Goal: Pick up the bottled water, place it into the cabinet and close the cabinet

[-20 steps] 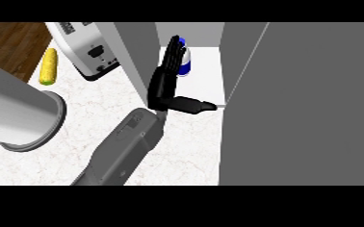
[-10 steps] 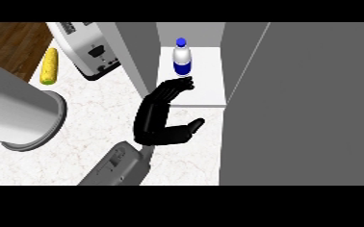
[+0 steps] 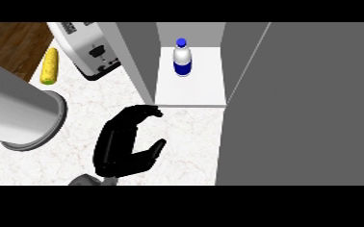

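Hand pulled back from cabinet, bottle left standing inside

Since the earlier frames the hand (image 3: 126, 146) has come away from the cabinet (image 3: 190, 91). One second ago its fingers were up at the bottle; half a second ago it hung just in front of the shelf; it now sits lower in the view, over the desk (image 3: 188, 139), apart from the bottle. Which arm it belongs to cannot be told for sure; only one hand shows, at lower left of centre, and it reads as the left.

Hand state: fingers bent in a relaxed curve, thumb spread out to the side, nothing held. Fingertips point right, just below the front edge of the cabinet floor, near its left corner, without clearly touching it.

Bottled water (image 3: 183, 60): upright on the white cabinet floor, toward the back, blue cap on top, blue label round the lower body. It stands free, no contact with the hand.

Cabinet: open. Its grey door (image 3: 292, 106) fills the right side of the view.

Left of the cabinet on the desk: a white toaster (image 3: 89, 53), a yellow corn cob (image 3: 49, 66) beside it, and a large grey pot (image 3: 25, 118) at the left edge. Dark wood shows at top left.
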